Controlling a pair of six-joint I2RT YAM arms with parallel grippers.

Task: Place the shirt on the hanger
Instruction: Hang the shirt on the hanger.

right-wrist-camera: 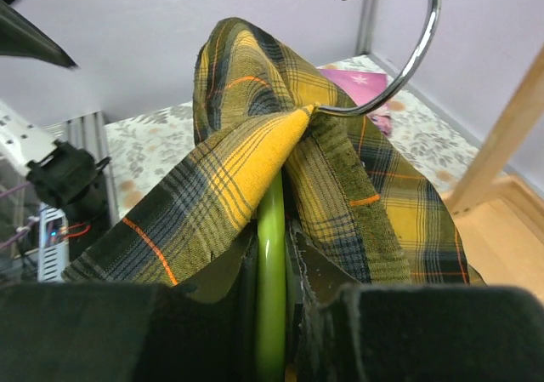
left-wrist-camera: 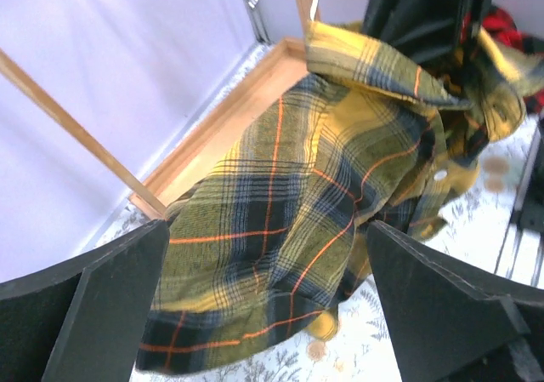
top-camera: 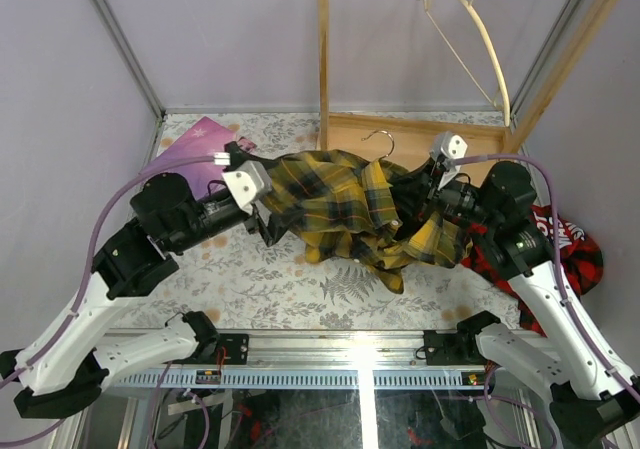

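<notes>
1. Black fingers (left-wrist-camera: pixel 93 305) of the left gripper (top-camera: pixel 266 212) sit far apart, wide open, w/ nothing pinched.
2. Right gripper (right-wrist-camera: pixel 272 314) is squeezed tight on the hanger (right-wrist-camera: pixel 270 229), w/ some cloth caught in too.
3. Shirt (top-camera: pixel 330 204) hangs bunched over the hanger, held up over the table (top-camera: pixel 250 284), btwn both arms.
4. Silver hook (right-wrist-camera: pixel 416 50) pokes out the top of the shirt.
5. Left gripper is right by the shirt's left edge; can't tell if it touches.
6. Red garment (top-camera: pixel 575 254) lies on the table's right side, by the right arm.
7. Cream hanger (top-camera: pixel 485 44) hangs on the wood rack (top-camera: pixel 322 49) at the back.
</notes>
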